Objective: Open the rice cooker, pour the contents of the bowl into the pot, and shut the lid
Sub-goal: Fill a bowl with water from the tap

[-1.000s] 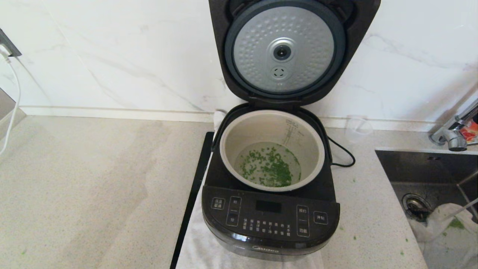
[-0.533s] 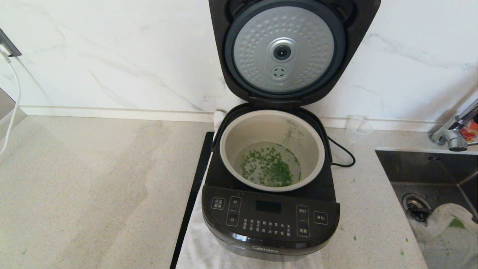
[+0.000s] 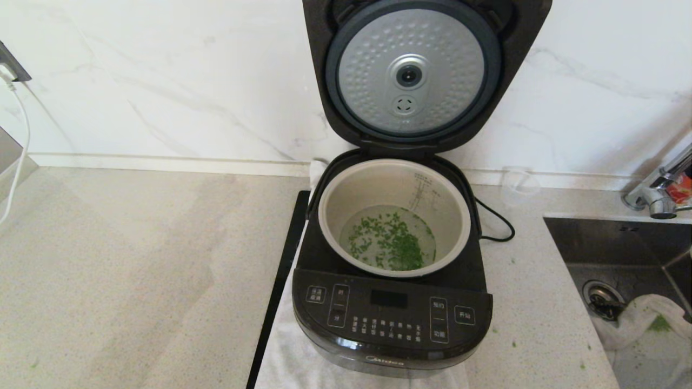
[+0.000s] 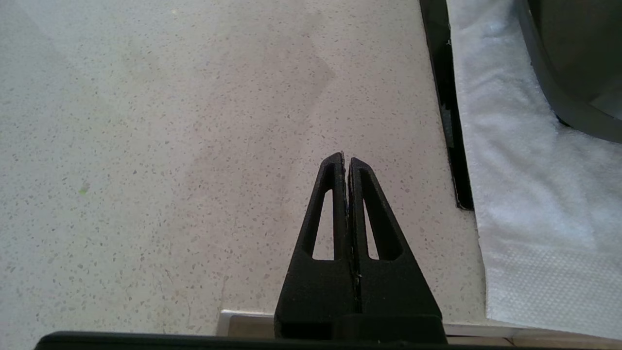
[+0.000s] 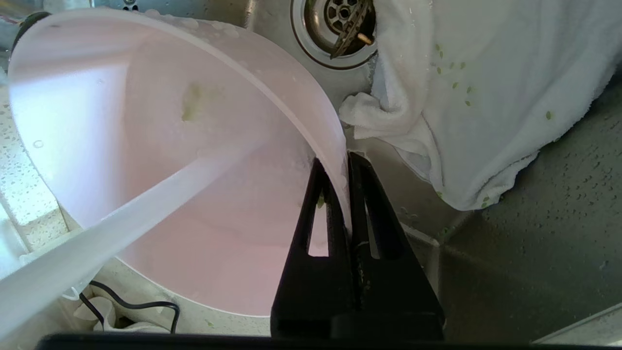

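One glossy black rounded-square rice cooker (image 3: 392, 319) stands on a white cloth (image 3: 286, 356) near the speckled beige countertop's (image 3: 135, 270) front edge, beside the one steel sink (image 3: 621, 254) at the right end. Its one black hinged lid (image 3: 427, 75) stands upright, dimpled silver plate facing forward. The one pale grey-beige metal pot (image 3: 394, 178) holds many chopped green bits (image 3: 386, 240) in water.

The right gripper (image 5: 342, 167) hangs over the sink, its jaws pinched on the wall of the one small pink-lined bowl (image 5: 146, 160), emptied but for a green smear. One white towel (image 5: 486, 97) lies by the drain (image 5: 340, 24).

The left gripper (image 4: 346, 163) hovers over bare countertop by the cloth, jaws pressed together, holding nothing.
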Controlling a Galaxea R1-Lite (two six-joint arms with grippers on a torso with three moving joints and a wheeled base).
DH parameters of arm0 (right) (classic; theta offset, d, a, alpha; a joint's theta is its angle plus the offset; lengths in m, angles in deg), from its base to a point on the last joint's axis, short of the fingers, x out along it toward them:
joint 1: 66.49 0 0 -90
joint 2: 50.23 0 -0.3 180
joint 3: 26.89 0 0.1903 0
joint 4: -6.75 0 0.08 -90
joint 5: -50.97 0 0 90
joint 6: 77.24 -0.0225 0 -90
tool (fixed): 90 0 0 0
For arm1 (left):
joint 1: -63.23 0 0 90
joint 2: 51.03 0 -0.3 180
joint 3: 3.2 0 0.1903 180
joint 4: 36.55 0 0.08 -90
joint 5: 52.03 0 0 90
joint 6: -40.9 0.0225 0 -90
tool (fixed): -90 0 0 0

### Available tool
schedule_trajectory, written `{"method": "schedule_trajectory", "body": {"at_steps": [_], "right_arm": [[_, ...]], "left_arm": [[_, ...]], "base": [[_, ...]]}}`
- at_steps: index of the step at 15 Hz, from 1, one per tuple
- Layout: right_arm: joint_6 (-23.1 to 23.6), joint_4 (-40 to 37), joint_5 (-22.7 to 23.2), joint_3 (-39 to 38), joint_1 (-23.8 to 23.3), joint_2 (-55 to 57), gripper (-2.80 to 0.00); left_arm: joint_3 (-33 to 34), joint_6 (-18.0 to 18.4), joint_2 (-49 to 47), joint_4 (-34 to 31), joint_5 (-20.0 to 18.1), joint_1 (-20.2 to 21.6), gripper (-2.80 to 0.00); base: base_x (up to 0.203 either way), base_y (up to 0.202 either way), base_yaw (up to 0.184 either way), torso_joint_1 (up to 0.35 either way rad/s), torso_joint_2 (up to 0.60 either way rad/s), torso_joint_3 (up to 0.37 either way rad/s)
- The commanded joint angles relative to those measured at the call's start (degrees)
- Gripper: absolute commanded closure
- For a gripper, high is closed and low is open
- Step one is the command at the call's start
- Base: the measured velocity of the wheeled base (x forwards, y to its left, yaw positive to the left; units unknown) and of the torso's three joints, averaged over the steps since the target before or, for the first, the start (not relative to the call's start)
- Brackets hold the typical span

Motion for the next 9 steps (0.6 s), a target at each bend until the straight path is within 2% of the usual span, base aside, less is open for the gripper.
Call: {"method": "schedule_trajectory", "body": {"at_steps": [1,4,9], "right_arm": [[-0.15,-0.38,0.17,-0.03,-0.06,-0.94,0.0],[0.38,-3.47,0.21,-0.52,0.23,-4.13,0.0],[4.95,-11.02,-0.15,-4.16,5.1,-15.7,0.0]], "left_arm": [[-0.01,0.01,0.05,-0.02,0.0,0.0,0.0],[-0.01,0.01,0.06,-0.02,0.0,0.0,0.0],[-0.01,0.01,0.03,-0.02,0.0,0.0,0.0]], "base": [[0.0,0.0,0.0,0.0,0.0,0.0],[0.0,0.0,0.0,0.0,0.0,0.0],[0.0,0.0,0.0,0.0,0.0,0.0]]}}
